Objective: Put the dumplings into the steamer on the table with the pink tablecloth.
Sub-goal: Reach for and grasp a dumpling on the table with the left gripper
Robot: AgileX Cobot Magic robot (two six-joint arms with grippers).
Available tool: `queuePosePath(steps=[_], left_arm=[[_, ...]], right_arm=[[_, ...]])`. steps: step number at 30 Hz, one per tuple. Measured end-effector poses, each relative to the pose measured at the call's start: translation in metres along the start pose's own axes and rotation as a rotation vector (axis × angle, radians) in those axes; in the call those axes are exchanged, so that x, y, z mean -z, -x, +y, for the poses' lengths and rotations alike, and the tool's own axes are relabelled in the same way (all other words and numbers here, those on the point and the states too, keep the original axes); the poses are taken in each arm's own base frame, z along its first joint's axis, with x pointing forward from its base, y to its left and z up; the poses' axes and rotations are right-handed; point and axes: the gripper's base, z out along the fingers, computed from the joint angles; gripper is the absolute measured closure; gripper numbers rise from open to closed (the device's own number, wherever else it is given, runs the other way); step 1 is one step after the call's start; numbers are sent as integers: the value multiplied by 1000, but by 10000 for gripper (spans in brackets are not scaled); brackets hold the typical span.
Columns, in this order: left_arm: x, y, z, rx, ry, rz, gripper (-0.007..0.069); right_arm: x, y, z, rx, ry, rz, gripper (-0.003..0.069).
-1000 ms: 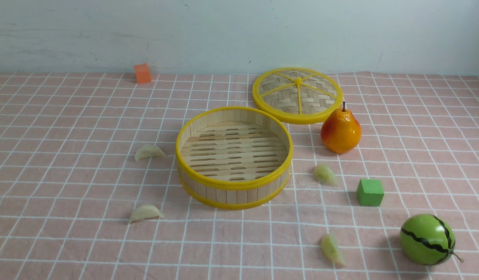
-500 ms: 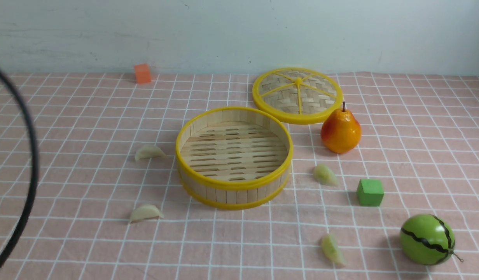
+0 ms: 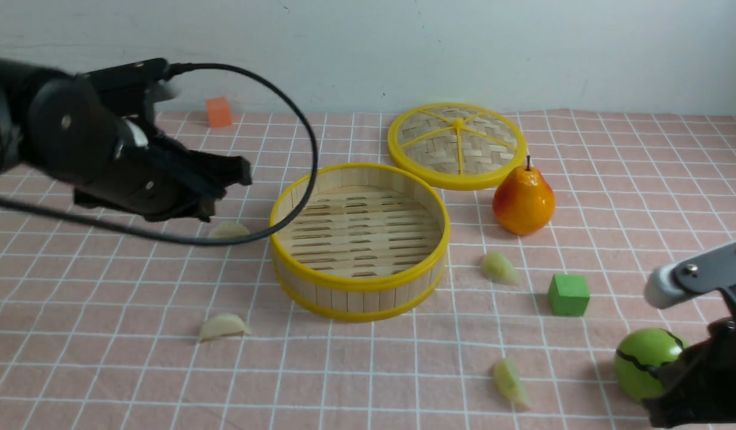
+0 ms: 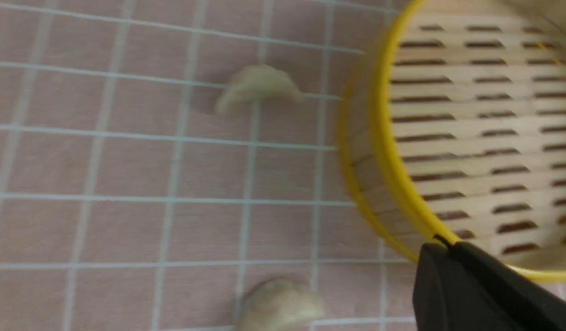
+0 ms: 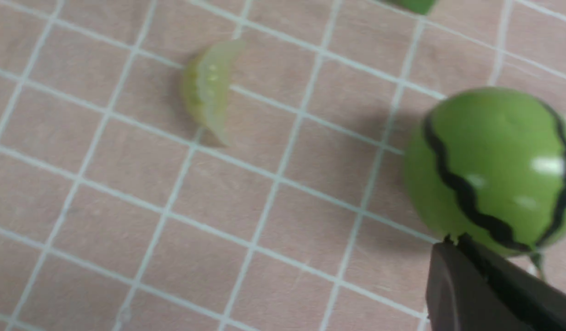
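The bamboo steamer (image 3: 360,239) stands empty mid-table on the pink tablecloth (image 3: 105,298). Two cream dumplings lie left of it: one (image 3: 227,230) partly under my left gripper, one (image 3: 224,326) nearer the front. Two green dumplings lie to its right: one (image 3: 499,267) near the green cube, one (image 3: 511,382) at the front. My left gripper (image 3: 239,170) is shut and empty, hovering left of the steamer; its wrist view shows both cream dumplings (image 4: 257,87) (image 4: 280,305) and the steamer rim (image 4: 388,151). My right gripper (image 5: 450,239) is shut and empty, low at the front right by the toy watermelon; its wrist view shows the green dumpling (image 5: 209,87).
The flat woven lid (image 3: 457,146) lies behind the steamer. A toy pear (image 3: 523,200) and a green cube (image 3: 568,294) stand to the right. A toy watermelon (image 3: 643,361) sits at the front right, partly hidden behind my right gripper. An orange cube (image 3: 218,112) is at the back left.
Both arms have come into the front view: the left from the left side to above the far cream dumpling, the right at the bottom right corner. No object on the table has moved.
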Motion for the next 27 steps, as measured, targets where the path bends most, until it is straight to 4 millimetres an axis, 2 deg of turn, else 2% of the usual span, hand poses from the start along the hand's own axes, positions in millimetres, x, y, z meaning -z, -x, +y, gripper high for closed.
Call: queuePosePath(steps=[2, 4, 6, 8, 9, 12, 13, 17, 18, 19, 22, 25, 27], left_arm=[[-5, 7, 0, -18, -38, 35, 638], [-20, 27, 3, -102, -137, 125, 638], [-32, 39, 7, -164, -151, 164, 638], [-39, 45, 9, -200, -133, 177, 638], [-50, 52, 15, -263, -82, 184, 629], [-70, 58, 25, -371, 9, 169, 565], [-72, 58, 26, -380, 15, 168, 558], [-111, 56, 42, -577, 92, 160, 356], [-112, 56, 43, -581, 93, 160, 347], [-124, 54, 45, -597, 95, 158, 288], [-147, 48, 52, -604, 100, 154, 201], [-159, 43, 56, -615, 112, 172, 191], [-168, 39, 61, -623, 129, 195, 223]], right_arm=[[-3, 2, 2, 22, 16, 21, 671], [-13, 4, 9, 47, 78, 78, 670], [-18, 3, 12, 58, 113, 102, 670], [-20, 3, 14, 66, 134, 110, 670], [-20, 2, 16, 82, 161, 111, 669], [-20, 3, 18, 97, 188, 102, 668], [-20, 3, 19, 97, 190, 102, 668], [-20, 5, 19, 96, 198, 85, 663], [-20, 5, 19, 97, 197, 84, 662], [-20, 5, 19, 97, 196, 82, 662], [-20, 5, 19, 96, 197, 81, 662], [-20, 5, 19, 93, 198, 80, 662], [-20, 5, 20, 91, 200, 80, 662]])
